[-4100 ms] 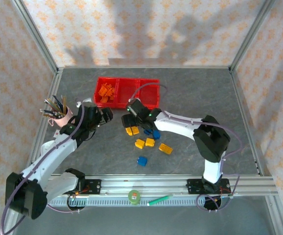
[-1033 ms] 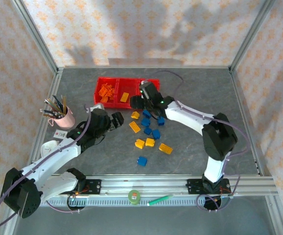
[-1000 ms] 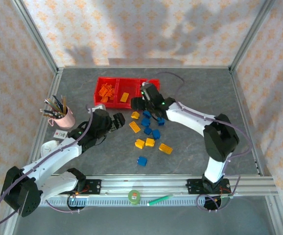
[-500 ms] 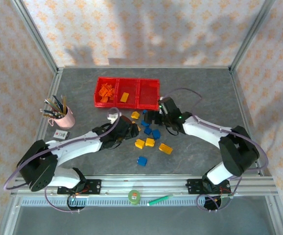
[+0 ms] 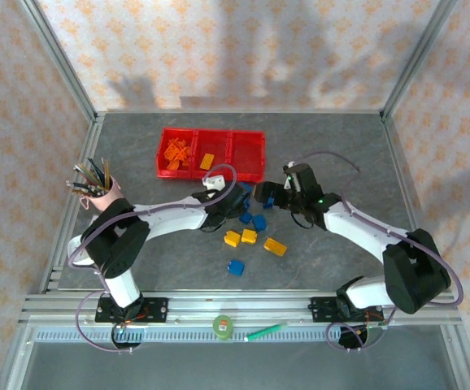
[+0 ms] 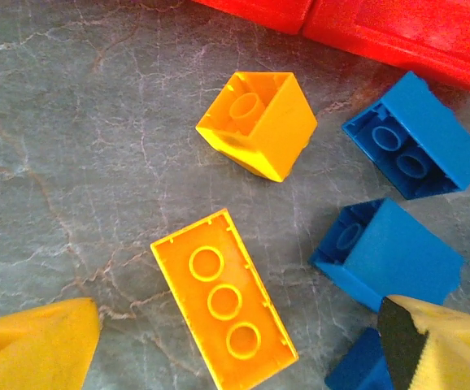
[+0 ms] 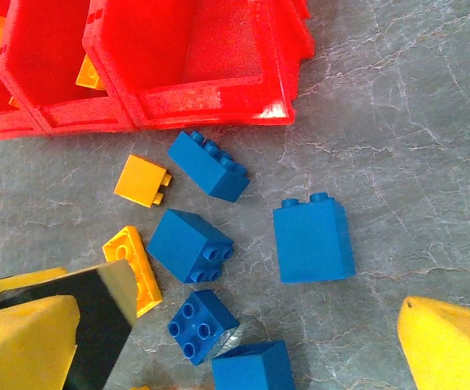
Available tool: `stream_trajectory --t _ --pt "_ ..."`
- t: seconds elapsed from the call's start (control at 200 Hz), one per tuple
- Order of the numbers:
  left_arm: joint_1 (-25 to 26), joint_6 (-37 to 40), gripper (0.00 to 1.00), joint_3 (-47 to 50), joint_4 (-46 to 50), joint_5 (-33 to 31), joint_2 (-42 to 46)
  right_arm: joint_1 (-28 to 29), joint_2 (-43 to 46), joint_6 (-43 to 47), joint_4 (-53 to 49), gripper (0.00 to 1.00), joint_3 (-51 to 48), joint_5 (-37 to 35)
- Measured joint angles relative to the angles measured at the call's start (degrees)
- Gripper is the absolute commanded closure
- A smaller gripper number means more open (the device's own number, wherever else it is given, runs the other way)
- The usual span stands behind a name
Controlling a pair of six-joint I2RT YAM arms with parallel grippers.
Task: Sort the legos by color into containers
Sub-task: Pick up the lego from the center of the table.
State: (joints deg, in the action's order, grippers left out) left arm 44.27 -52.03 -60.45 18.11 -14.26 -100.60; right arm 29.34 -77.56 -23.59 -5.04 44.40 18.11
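The containers (image 5: 247, 154) are three joined red bins at the back. Orange legos (image 5: 176, 153) fill the left bin and a yellow brick (image 5: 207, 161) lies in the middle one. Loose yellow (image 5: 250, 236) and blue legos (image 5: 236, 266) are scattered in front. My left gripper (image 5: 225, 201) is open, its fingers either side of a flat yellow brick (image 6: 223, 309) lying studs down, with a yellow cube (image 6: 258, 123) beyond. My right gripper (image 5: 266, 195) is open and empty over several blue bricks (image 7: 313, 240), near the right container (image 7: 194, 65).
A pink cup of pencils (image 5: 97, 187) stands at the left. A green tape roll (image 5: 223, 326) and a green pen (image 5: 265, 331) lie on the rail at the near edge. The two grippers are close together over the pile.
My left gripper swung right, from near the cup to the pile of bricks. My right gripper moved from the pile's left side to the pile's right side and opened wide.
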Motion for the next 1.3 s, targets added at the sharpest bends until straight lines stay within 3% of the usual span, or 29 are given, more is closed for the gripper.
stream_trajectory --t 0.31,0.901,1.301 --pt "0.37 -0.44 0.10 -4.63 2.10 -3.26 -5.79 -0.31 0.59 -0.42 0.17 0.00 -0.20 0.59" --pt "0.68 -1.05 0.14 -0.02 2.99 -4.42 -2.62 -0.31 0.59 -0.44 0.48 0.00 -0.20 1.03" --pt "0.63 -0.83 0.16 -1.57 2.95 -4.22 -5.64 -0.31 0.59 -0.42 0.81 0.00 -0.20 1.03"
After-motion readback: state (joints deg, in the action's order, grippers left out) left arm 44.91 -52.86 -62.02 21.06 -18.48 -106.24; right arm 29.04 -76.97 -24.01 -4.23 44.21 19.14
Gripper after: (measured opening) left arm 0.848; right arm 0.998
